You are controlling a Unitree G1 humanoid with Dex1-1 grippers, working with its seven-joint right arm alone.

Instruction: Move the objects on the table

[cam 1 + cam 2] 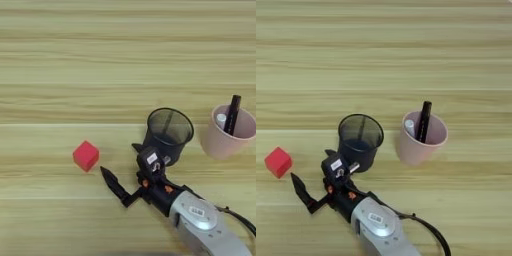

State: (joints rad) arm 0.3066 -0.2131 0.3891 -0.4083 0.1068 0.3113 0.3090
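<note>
Reaching in from the bottom right, the gripper (120, 162) is hovering just to the right of the cube (86, 155), its two black fingers spread wide with nothing between them. One finger (114, 186) is pointing toward the cube's lower right corner; the other is lying close against the black mesh cup (169, 133), near its base. The cube is sitting alone on the table (60, 60), left of the mesh cup and well apart from the pink cup (228, 132) on the far right.

The pen (232, 115) is standing tilted inside the pink cup, its top poking above the rim, beside a pale cylindrical thing I cannot identify.

The cube is looking small, rigid and probably light, with flat faces that should be offering the fingers a square seat. Pinching across two opposite side faces, low and centred, is looking safest; catching a corner would likely be spinning it away. It is sitting slightly turned, so the fingers may be needing to line up with its faces.

The pen is looking stiff, slim and smooth, likely slippery; gripping the exposed upper part and lifting straight would be sparing the light cup from tipping.
</note>
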